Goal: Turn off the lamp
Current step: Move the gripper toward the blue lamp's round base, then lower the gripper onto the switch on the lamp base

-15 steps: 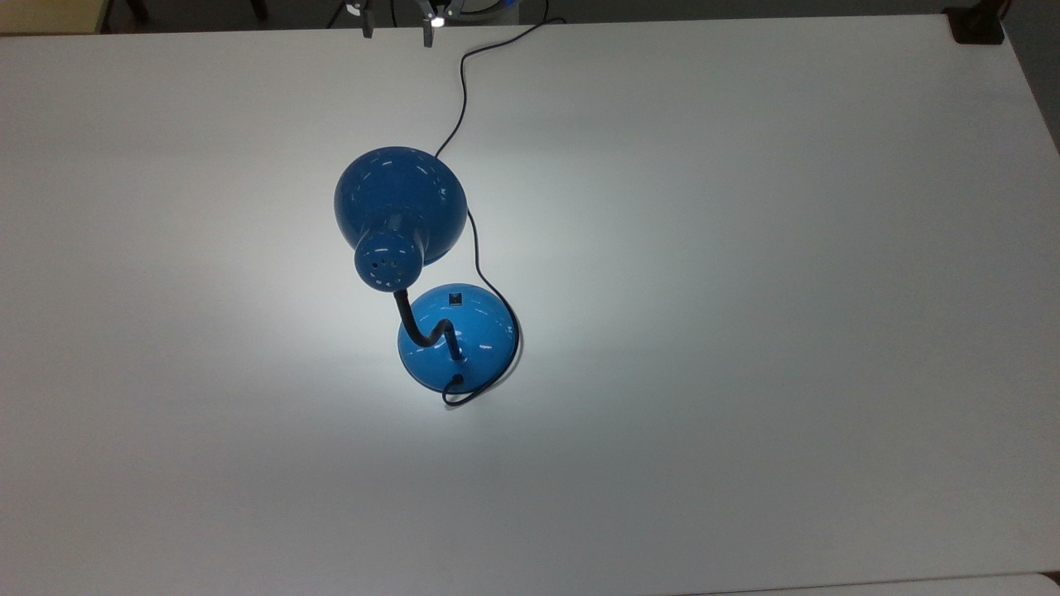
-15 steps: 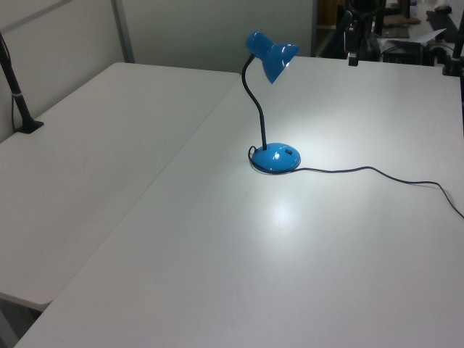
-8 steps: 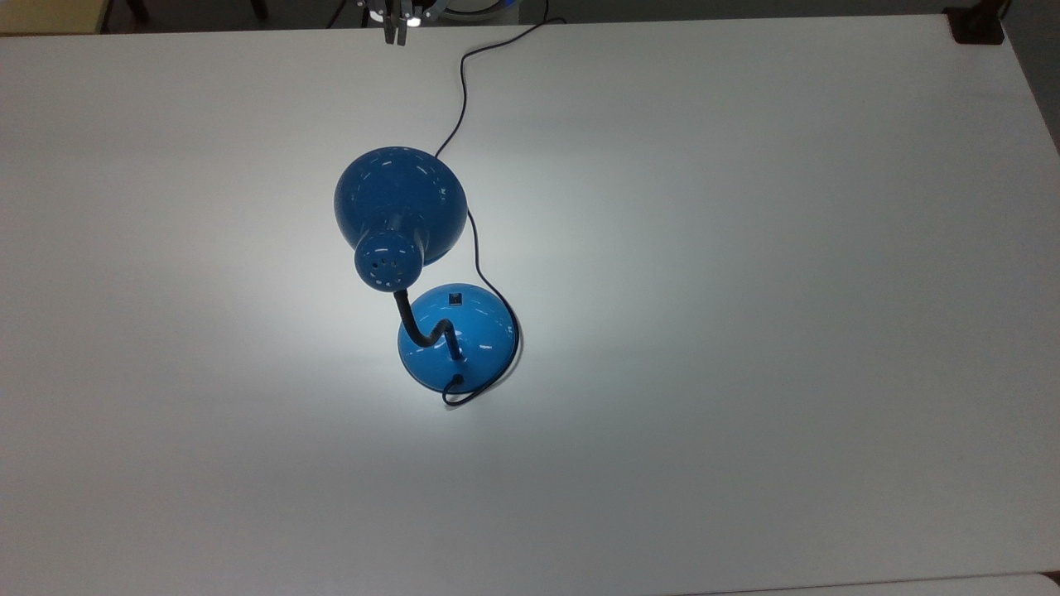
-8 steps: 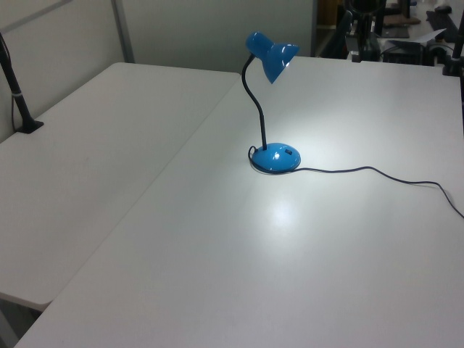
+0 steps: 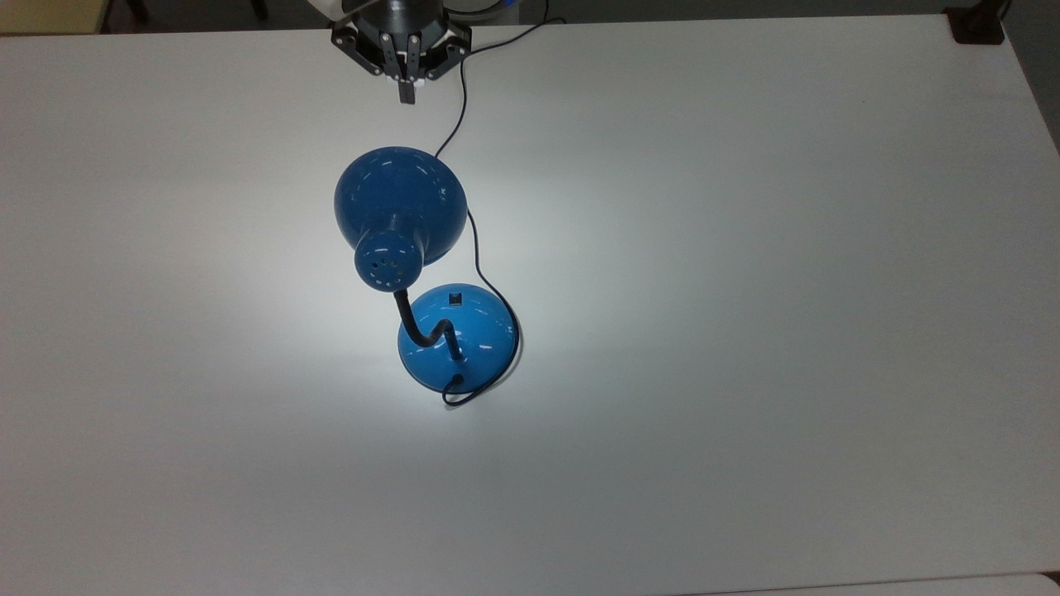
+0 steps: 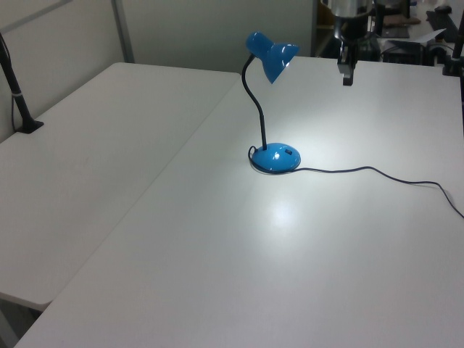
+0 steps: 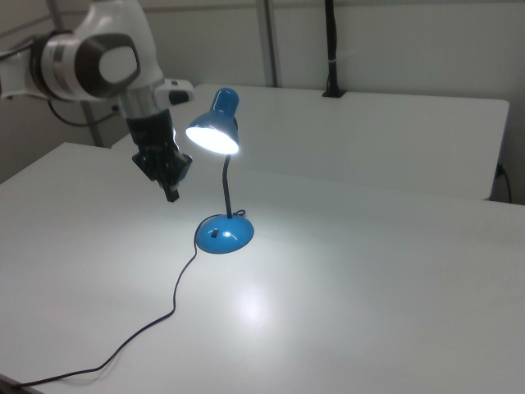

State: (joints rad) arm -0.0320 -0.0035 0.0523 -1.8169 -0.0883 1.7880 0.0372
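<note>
The blue lamp (image 5: 401, 207) stands near the middle of the white table (image 5: 745, 331) and is lit, casting a bright patch on the tabletop. Its domed base (image 5: 468, 335) carries a small black square switch (image 5: 455, 296), and a black gooseneck (image 5: 418, 327) bends up to the shade. The lamp (image 6: 272, 58) and its base (image 6: 276, 157) also appear in the left view, and the glowing shade (image 7: 213, 135) with the base (image 7: 224, 235) in the right view. My gripper (image 5: 406, 93) hangs shut above the table's far edge, beyond the shade in the top view. It is also seen as the gripper (image 6: 347, 77) and the gripper (image 7: 171, 194), apart from the lamp.
The lamp's thin black cord (image 5: 464, 91) runs from the base past the shade toward the far edge, close beside the gripper. A cord (image 6: 377, 171) trails across the table in the left view. A black post (image 6: 18, 101) stands on the neighbouring table.
The fingers closed together, and the gripper came down and forward from the table's far edge toward the lamp shade. The lamp has stayed lit and unmoved.
</note>
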